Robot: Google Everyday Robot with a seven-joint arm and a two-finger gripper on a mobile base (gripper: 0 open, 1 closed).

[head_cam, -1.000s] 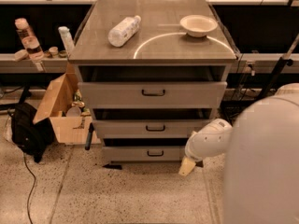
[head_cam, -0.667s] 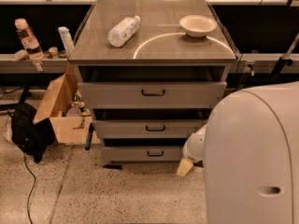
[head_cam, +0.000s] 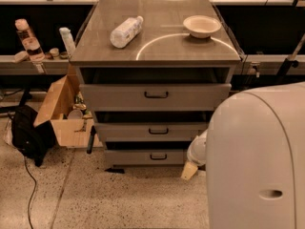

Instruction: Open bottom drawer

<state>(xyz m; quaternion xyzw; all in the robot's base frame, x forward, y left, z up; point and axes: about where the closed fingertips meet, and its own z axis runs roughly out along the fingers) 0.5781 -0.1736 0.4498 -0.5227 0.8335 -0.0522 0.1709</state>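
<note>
The bottom drawer [head_cam: 143,157] is the lowest of three grey drawers in the cabinet, with a short flat front and a small black bar handle [head_cam: 158,156]. A dark gap shows above its front. My gripper [head_cam: 190,169] is low, just off the drawer's right end near the floor, right of the handle and apart from it. My white arm [head_cam: 257,156] fills the lower right and hides the cabinet's right side.
A plastic bottle [head_cam: 126,31] lies on the cabinet top [head_cam: 157,51], with a bowl [head_cam: 202,26] at the back right. An open cardboard box [head_cam: 64,111] and a black bag [head_cam: 29,135] stand on the floor at the left. Shelves with small items run behind.
My white arm has swung left and now covers more of the lower right. The gripper stays by the bottom drawer's right end. The drawers have not moved.
</note>
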